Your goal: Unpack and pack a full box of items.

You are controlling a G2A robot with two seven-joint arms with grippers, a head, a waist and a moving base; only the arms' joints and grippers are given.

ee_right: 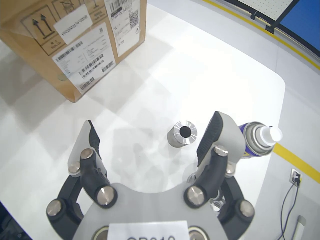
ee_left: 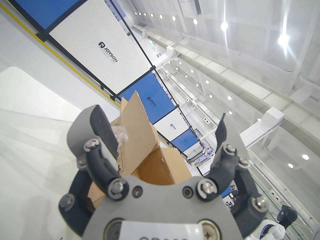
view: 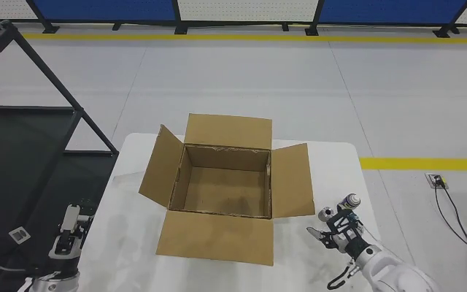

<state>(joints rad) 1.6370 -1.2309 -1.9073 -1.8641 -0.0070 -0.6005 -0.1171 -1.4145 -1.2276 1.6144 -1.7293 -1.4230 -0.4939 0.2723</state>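
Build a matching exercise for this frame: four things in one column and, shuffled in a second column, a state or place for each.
Things
1. cardboard box
2. metal cylinder
3. spray can
4. left gripper

States or places
A. open, aimed up at the ceiling
B. stands upright, with a dark hole in its top face
C. flaps spread open, in the middle of the table
D. has a white nozzle, near the table's edge

Pairs: 1-C; 2-B; 3-D; 4-A
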